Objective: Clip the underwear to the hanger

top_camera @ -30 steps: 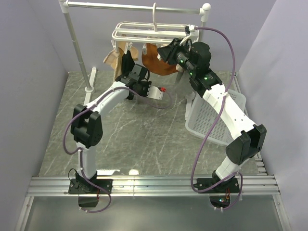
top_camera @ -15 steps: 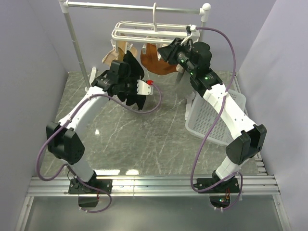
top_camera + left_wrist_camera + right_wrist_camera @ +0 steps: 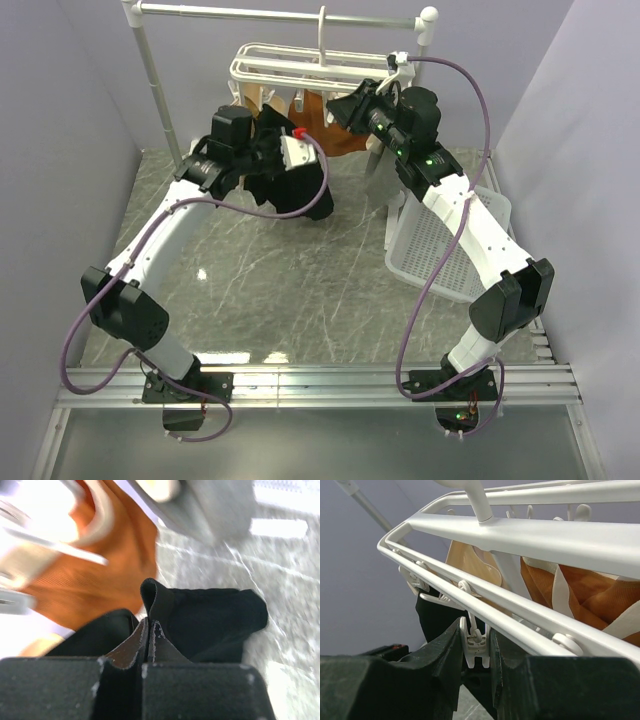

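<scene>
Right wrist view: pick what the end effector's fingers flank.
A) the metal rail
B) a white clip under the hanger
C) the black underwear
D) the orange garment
B: the right end effector closes on a white clip dangling from the hanger.

Our left arm [image 3: 165, 230] sweeps from its base at 7 o'clock, elbow out at 8 o'clock, up toward 11 o'clock, where the left gripper [image 3: 148, 630] is pinched tight on a fold of the underwear [image 3: 210, 615]. Our right arm [image 3: 470, 225] rises from 5 o'clock, elbow at 4 o'clock, reaching to 12 o'clock. There the right gripper [image 3: 475, 632] presses its fingers against both sides of a clip [image 3: 475, 652].
</scene>
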Motion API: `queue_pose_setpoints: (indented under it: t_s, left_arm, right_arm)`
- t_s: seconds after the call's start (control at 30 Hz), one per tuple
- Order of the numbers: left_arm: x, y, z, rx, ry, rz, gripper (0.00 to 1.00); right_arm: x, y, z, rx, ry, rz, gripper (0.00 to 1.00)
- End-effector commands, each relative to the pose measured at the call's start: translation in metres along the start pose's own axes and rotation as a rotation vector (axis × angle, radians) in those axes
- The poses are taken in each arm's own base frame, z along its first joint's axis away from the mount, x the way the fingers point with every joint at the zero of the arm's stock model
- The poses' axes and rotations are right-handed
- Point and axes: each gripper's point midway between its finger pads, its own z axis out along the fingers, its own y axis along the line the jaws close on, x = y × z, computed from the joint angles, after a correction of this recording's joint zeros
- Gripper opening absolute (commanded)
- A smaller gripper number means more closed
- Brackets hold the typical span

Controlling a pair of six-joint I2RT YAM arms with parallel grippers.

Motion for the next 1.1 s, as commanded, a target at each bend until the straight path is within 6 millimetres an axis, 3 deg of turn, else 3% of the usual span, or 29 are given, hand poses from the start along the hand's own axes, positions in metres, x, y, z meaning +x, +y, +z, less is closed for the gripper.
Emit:
queue_pose_setpoints:
  t_s: [0.0,0.27,1.07]
  left_arm:
    - [-0.037,0.031,-0.002,-0.072,-0.109,-0.03,0.0]
    - [-0.06,0.041,0.003,-0.087,-0.161,-0.046,0.0]
    - [-0.07,0.051,0.007,-0.108,-0.192,-0.08,0.0]
  right_arm:
    - [-0.002,0.009,-0.009,-0.03,0.008,0.003,0.0]
    - [0.002,0.009,-0.007,-0.031,0.015,-0.011,0.0]
    - [0.022,0.007,-0.006,-0.036,0.051,-0.058,0.0]
